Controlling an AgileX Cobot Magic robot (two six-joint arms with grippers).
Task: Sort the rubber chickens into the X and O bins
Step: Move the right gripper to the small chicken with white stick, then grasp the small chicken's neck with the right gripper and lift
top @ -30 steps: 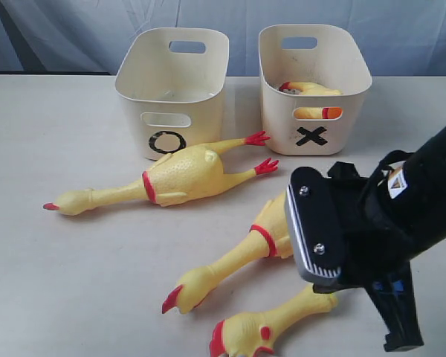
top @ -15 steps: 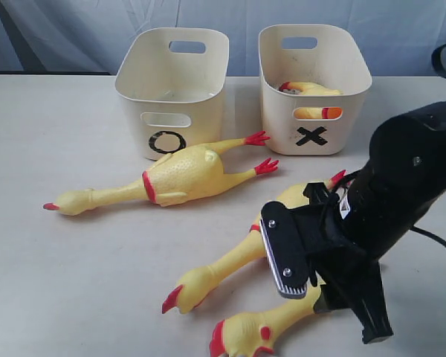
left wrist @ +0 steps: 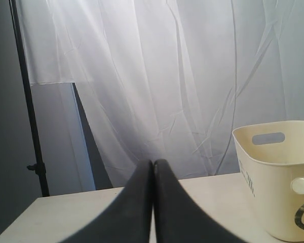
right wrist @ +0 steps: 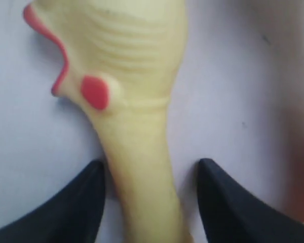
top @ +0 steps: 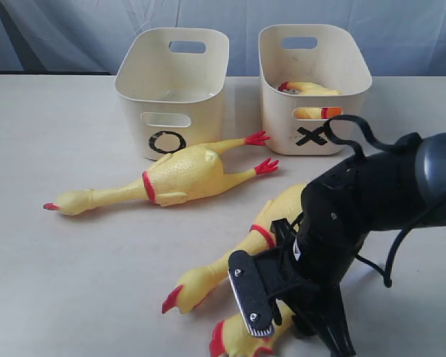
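Note:
The O bin [top: 171, 89] and the X bin [top: 312, 82] stand side by side at the back. One rubber chicken [top: 308, 91] lies inside the X bin. Another [top: 175, 178] lies in front of the O bin, and a third [top: 234, 260] lies slanted nearer the front. The nearest chicken [top: 234, 338] is partly under my right arm. In the right wrist view my right gripper [right wrist: 149, 164] stands open, down at the table, with its fingers [right wrist: 86, 202] either side of that chicken's neck [right wrist: 137, 101]. My left gripper [left wrist: 153, 163] is shut and empty, held above the table beside the O bin [left wrist: 273, 177].
A pale curtain [top: 230, 18] hangs behind the bins. My right arm's black body [top: 357, 216] and its cable [top: 390, 253] cover the front right of the table [top: 59, 260].
My right arm has swung left and down over the nearest chicken. Its jaws have opened wide around the neck. The left gripper and the other chickens have not moved.

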